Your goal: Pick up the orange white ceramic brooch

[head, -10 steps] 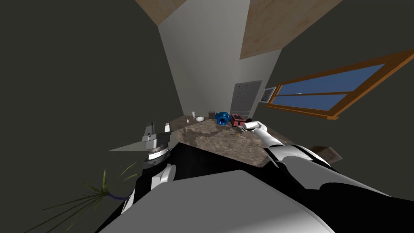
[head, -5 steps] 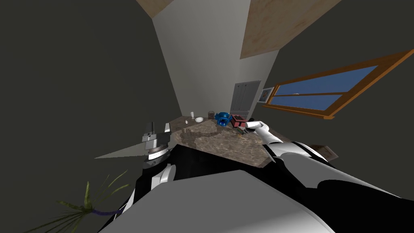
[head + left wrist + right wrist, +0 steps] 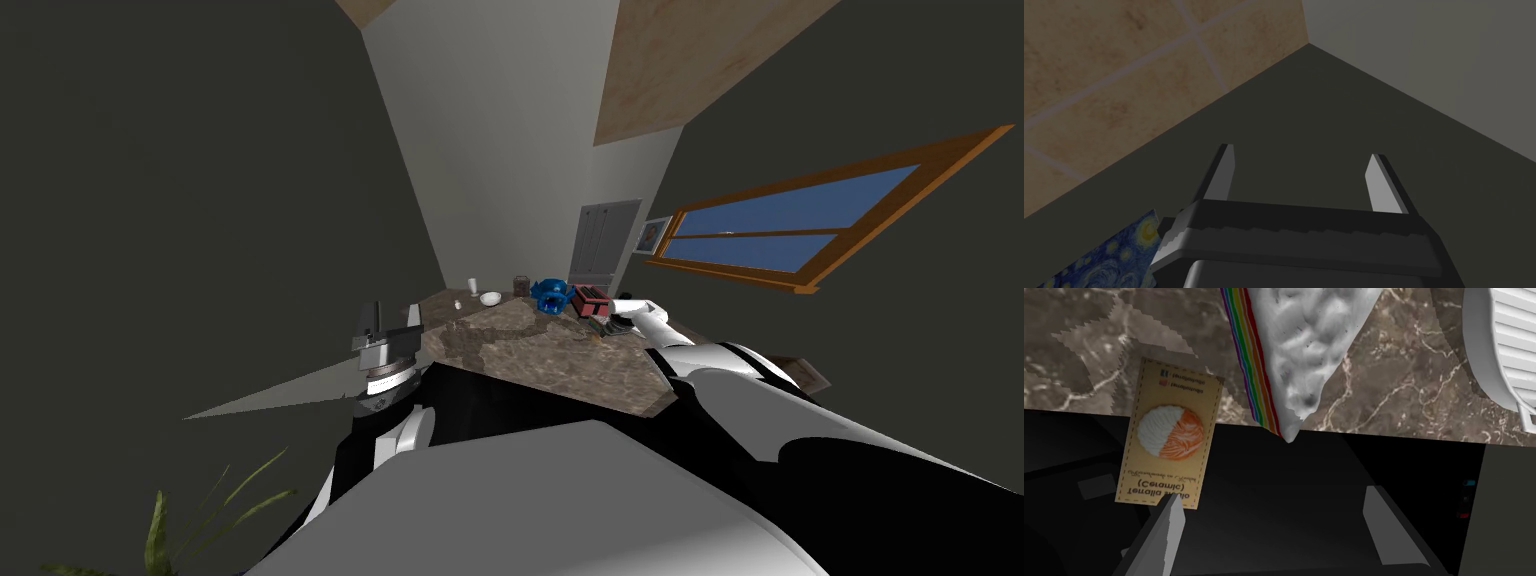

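right hand [image 3: 1272,494] has been drawn back to the worktop [image 3: 1404,398] edge, spread wide; brooch [image 3: 1170,433] is left off-centre, beside one finger.

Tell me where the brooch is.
In the right wrist view, the brooch on its tan card straddles the marble counter's edge, beside a grey rainbow-edged wedge, ahead of one of the right arm's open jaws.

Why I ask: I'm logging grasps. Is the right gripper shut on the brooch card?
No: the right gripper stands open, and the brooch card lies by one fingertip, not pressed between the two.
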Motion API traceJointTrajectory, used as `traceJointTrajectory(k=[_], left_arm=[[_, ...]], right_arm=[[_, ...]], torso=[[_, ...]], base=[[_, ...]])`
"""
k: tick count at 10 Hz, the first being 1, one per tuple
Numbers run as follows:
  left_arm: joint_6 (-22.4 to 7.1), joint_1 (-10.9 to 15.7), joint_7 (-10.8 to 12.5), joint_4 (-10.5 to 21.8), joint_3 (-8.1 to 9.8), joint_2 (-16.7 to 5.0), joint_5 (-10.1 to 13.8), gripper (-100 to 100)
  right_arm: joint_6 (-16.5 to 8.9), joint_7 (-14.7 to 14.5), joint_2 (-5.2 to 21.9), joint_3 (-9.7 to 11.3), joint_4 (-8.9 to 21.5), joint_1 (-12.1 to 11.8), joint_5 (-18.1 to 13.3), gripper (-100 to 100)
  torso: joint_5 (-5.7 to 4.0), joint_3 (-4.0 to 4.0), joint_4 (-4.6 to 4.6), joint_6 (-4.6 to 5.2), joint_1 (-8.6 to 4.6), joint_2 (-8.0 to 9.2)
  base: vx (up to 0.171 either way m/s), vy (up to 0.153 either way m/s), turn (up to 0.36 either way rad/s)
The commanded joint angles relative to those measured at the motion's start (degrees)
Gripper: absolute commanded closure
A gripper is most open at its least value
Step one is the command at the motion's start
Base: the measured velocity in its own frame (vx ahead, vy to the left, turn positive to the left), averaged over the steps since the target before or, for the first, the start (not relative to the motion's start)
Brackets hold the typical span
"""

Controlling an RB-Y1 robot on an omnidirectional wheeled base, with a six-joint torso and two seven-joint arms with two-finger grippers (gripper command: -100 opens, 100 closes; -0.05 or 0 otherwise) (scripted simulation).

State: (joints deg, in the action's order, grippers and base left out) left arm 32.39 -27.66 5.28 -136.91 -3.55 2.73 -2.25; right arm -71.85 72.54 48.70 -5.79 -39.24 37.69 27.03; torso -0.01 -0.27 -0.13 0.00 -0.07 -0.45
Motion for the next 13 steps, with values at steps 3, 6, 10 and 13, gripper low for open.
traceJointTrajectory(k=[3, 6, 10, 13], left_arm=[[0.00, 0.00, 0.00, 0.00, 0.00, 0.00, 0.00, 0], [0.00, 0.00, 0.00, 0.00, 0.00, 0.00, 0.00, 0], [0.00, 0.01, 0.00, 0.00, 0.00, 0.00, 0.00, 0], [0.00, 0.00, 0.00, 0.00, 0.00, 0.00, 0.00, 0]], right_arm=[[-3.47, 1.82, -0.25, -0.77, 4.05, 1.03, 1.56, -100], [-7.00, 3.65, -0.62, -1.58, 8.43, 2.44, 3.30, -100], [-8.37, 4.37, -0.86, -1.91, 10.19, 2.94, 4.01, -100], [-10.98, 5.83, -1.82, -2.53, 13.93, 3.56, 5.48, -100]], torso=[[-0.02, -0.05, -0.03, -0.02, -0.06, -0.08], [-0.01, 0.03, 0.01, -0.01, -0.06, 0.07], [-0.02, 0.04, 0.01, -0.03, -0.09, 0.10], [-0.03, 0.03, 0.01, -0.02, -0.11, 0.05]], base=[[0.100, 0.009, -0.041], [0.077, 0.004, -0.040], [0.071, 0.001, -0.015], [0.096, -0.015, -0.028]])
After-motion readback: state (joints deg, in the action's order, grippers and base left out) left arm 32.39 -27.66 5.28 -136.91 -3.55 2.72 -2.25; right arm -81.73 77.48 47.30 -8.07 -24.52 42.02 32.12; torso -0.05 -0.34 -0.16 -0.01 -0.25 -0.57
